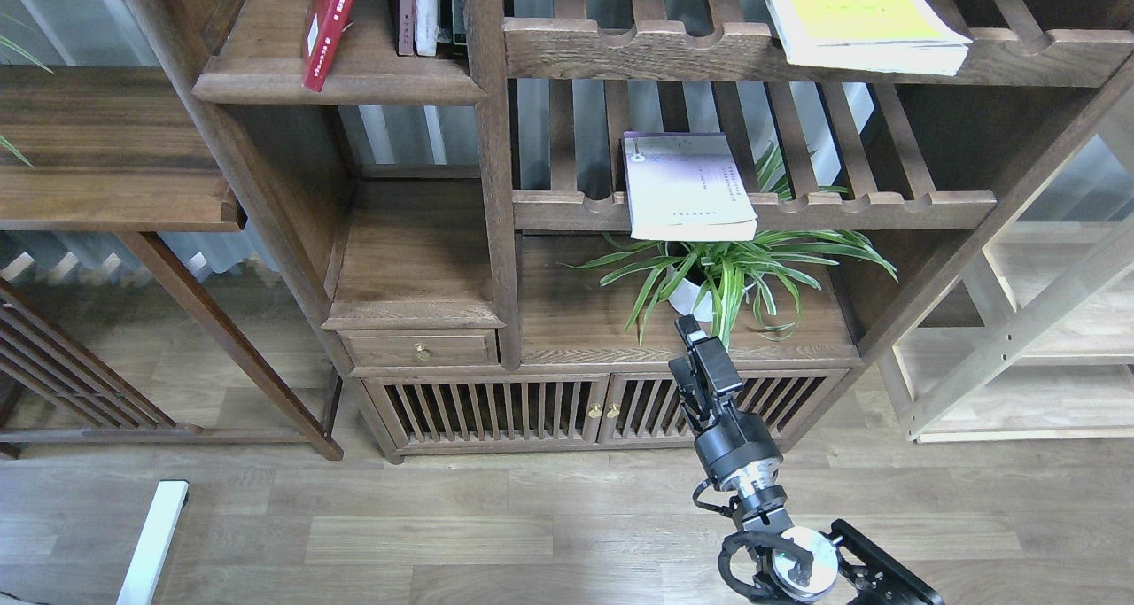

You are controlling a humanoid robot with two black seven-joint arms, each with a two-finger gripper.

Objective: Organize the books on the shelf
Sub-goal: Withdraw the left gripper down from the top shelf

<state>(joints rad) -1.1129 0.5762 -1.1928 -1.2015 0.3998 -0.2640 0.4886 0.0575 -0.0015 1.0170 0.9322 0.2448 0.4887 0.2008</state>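
The dark red book point(326, 26) stands almost upright on the solid dark-brown shelf point(337, 87) at the upper left, its spine toward me and its lower end at the moulded front edge. The white-lavender book point(687, 189) lies flat on the middle slatted rack and overhangs its front rail. The yellow-green book point(864, 20) lies flat on the upper slatted rack. My right gripper point(693, 344) is low in front of the cabinet, well below the lavender book and holding nothing; its fingers are too dark to tell apart. My left gripper is out of view.
Thin upright books point(427, 11) stand at the shelf's right end. A spider plant in a white pot point(709, 277) stands under the lavender book, just above my right gripper. A drawer with a brass knob point(423, 352) sits lower left. A side table point(106, 144) stands at far left.
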